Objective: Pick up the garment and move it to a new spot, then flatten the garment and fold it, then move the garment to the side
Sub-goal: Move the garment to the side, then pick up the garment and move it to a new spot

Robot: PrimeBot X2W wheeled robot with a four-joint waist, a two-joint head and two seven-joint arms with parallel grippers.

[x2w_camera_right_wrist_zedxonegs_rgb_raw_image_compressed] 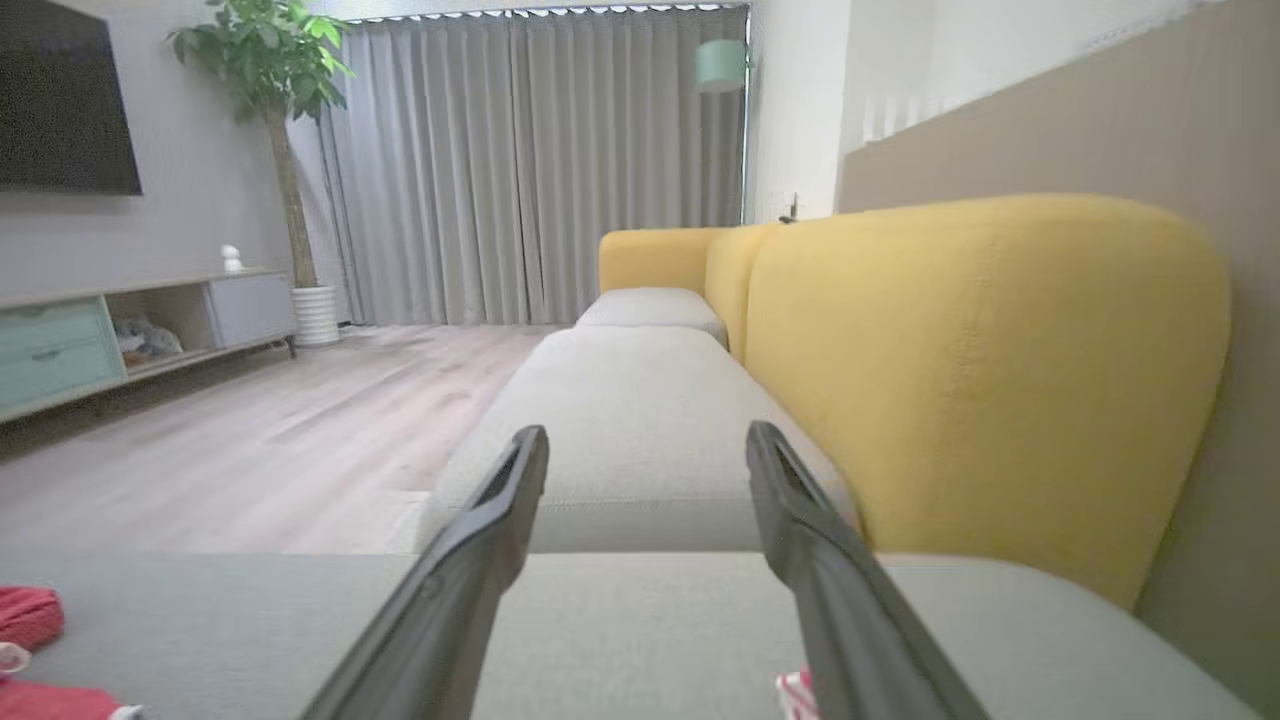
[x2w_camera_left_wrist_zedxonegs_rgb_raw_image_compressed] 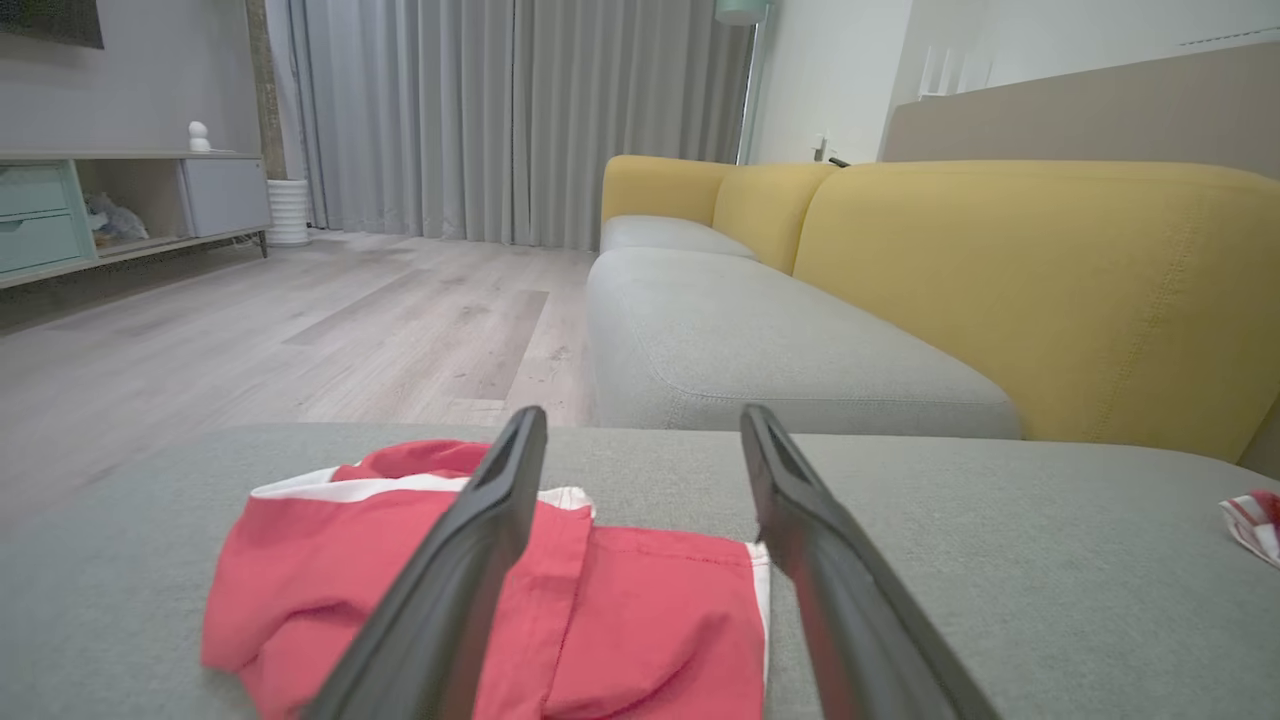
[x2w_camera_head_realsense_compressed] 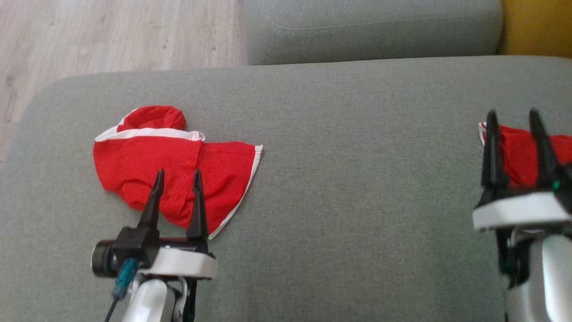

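RISK: I may pinch only one layer of the red garment [x2w_camera_head_realsense_compressed: 147,165] (crumpled, on the left part of the sofa seat [x2w_camera_head_realsense_compressed: 357,179], at the left gripper [x2w_camera_head_realsense_compressed: 178,174] tips) and drag it over the seat's left edge | GRIP: left gripper and right gripper [x2w_camera_head_realsense_compressed: 513,115] both spread, empty | ROOM: wide bare seat up to the second red piece [x2w_camera_head_realsense_compressed: 518,156].

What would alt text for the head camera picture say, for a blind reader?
A crumpled red mesh garment with white trim lies on a grey fabric sofa seat, the robot's open left gripper poised at its near edge. At the right, the open right gripper stands before a second red cloth.
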